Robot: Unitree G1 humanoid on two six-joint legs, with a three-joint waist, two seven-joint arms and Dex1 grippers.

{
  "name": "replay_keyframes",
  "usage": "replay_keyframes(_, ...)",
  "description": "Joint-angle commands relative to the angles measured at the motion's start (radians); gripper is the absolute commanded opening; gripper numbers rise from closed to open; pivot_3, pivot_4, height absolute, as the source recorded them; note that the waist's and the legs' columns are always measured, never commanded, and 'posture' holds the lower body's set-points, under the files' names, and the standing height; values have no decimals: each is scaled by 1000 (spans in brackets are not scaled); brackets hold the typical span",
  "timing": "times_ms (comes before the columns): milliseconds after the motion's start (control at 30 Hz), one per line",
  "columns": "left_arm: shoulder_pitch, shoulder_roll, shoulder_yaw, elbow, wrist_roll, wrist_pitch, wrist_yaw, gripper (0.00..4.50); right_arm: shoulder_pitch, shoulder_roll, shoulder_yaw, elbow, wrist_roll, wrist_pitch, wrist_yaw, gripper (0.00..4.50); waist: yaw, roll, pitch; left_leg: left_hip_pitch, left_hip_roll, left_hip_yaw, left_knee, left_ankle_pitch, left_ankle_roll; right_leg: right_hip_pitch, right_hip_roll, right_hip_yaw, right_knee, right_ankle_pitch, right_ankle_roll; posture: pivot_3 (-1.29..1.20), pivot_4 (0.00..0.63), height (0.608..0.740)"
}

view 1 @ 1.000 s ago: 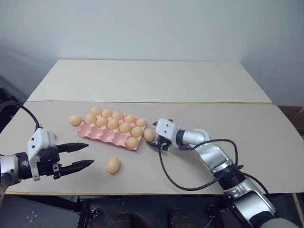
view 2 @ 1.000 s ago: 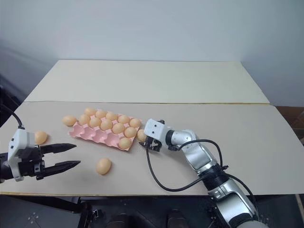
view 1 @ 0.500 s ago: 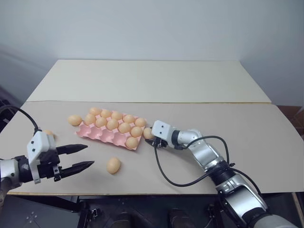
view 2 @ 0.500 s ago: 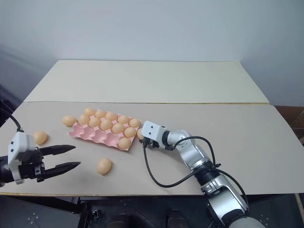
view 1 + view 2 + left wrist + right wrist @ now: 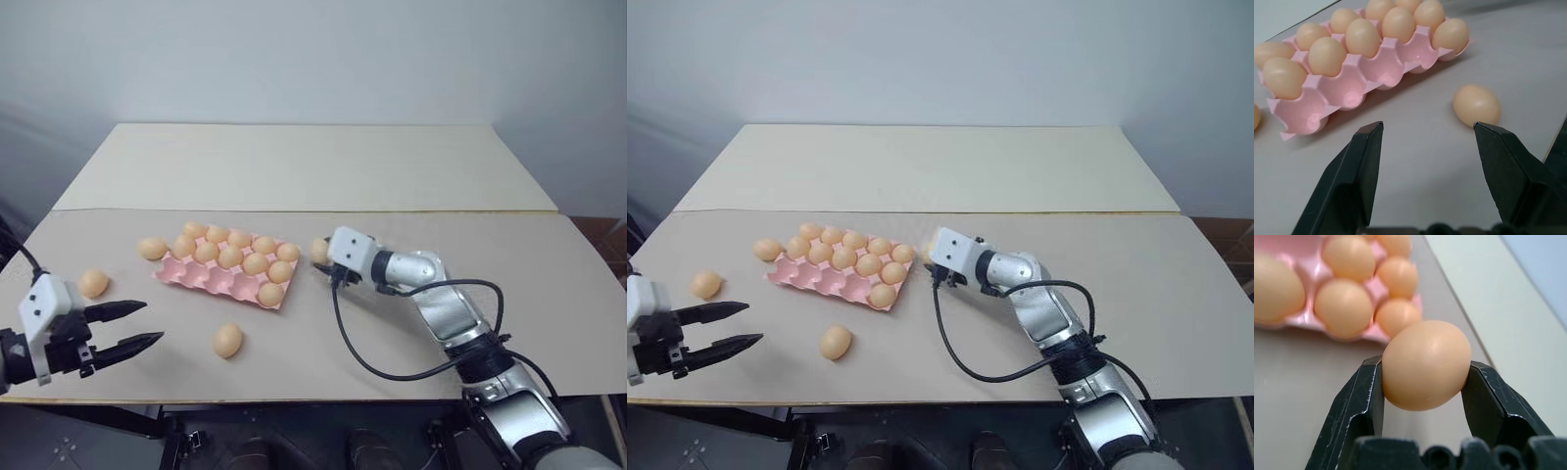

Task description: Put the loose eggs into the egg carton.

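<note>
Egg carton [image 5: 227, 270], pink, lidless, lay on the worktop [image 5: 392, 176] left of centre, its long side running from far left to near right. Far and middle rows were filled with eggs; the near row held one egg [image 5: 270, 294] at its right end, the remaining near cups [image 5: 1347, 95] standing empty. Right gripper [image 5: 1422, 382] was positioned just beyond the carton's right end, its two black fingers [image 5: 1364, 396] clamped on either side of an egg [image 5: 1426, 364], which was raised clear of the worktop. Left gripper [image 5: 132, 326] sat at the near left edge, fingers spread apart with nothing between them, pointing toward the right. Loose eggs on the worktop, three: one [image 5: 227, 340] near the front edge, in front of the carton and right of the left gripper; one [image 5: 151, 248] just beside the carton's far left corner; one [image 5: 93, 283] further left, close behind the left gripper.
</note>
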Motion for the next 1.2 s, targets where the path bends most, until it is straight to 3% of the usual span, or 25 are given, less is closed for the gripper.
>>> replay_keyframes(33,5,12,44,4,0,-18,-10,3218,-62,61,8,-93,39,53,19,2212,-3,0,0,0,0,0,0,0,0,0,0,0,0,0,0,0,150,740)
replay_keyframes(300,34,-12,58,-19,-1,-13,2,3218,-101,228,88,-15,40,54,0,2212,-12,0,0,0,0,0,0,0,0,0,0,0,0,0,0,0,150,740)
replay_keyframes(500,64,-20,82,-40,-8,-2,5,3218,-73,276,179,95,-46,-77,-81,2212,-14,-1,0,0,0,0,0,0,0,0,-1,-1,0,0,0,0,150,740)
replay_keyframes(900,60,-19,82,-52,-14,4,11,3218,-97,339,164,131,-34,-97,-112,2212,-15,-1,0,0,0,-1,-1,0,0,-1,-1,-1,0,0,0,0,150,740)
replay_keyframes(1133,49,-17,76,-46,-15,1,11,3218,-89,340,183,147,-46,-120,-108,4443,-16,-1,0,0,0,-1,-1,0,0,-1,-1,-1,0,0,0,0,150,740)
replay_keyframes(1200,46,-16,72,-45,-12,-1,12,3218,-85,338,188,151,-54,-129,-110,4480,-16,-1,0,0,0,-1,-1,0,0,-1,-1,-1,0,0,0,0,150,740)
